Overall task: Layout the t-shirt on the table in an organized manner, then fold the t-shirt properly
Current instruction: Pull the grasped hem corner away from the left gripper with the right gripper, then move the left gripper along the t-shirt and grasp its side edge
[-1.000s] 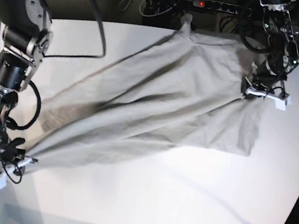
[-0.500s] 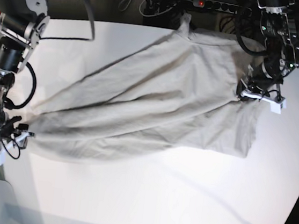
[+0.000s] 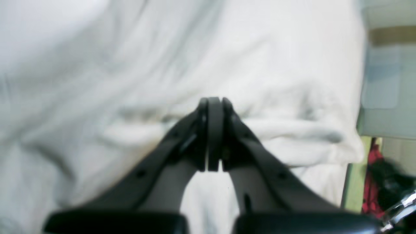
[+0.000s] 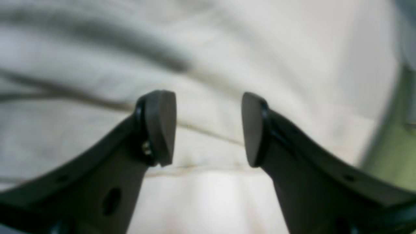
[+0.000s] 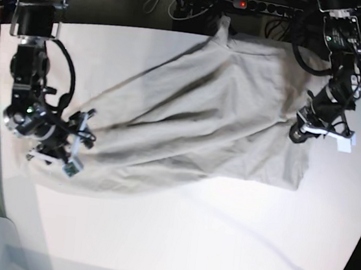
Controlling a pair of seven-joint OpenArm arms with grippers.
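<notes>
Sprawling diagonally across the white table [image 5: 175, 239], the grey-beige t-shirt [image 5: 201, 124] lies wrinkled and ridged. The left gripper [image 3: 213, 135] is pinched together against its bunched edge; the right gripper [image 4: 208, 128] hovers above it, jaws apart.

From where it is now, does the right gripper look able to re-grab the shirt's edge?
Probably yes. The right gripper is open directly over the t-shirt, its hem lying between the fingers, with nothing in the way.
</notes>
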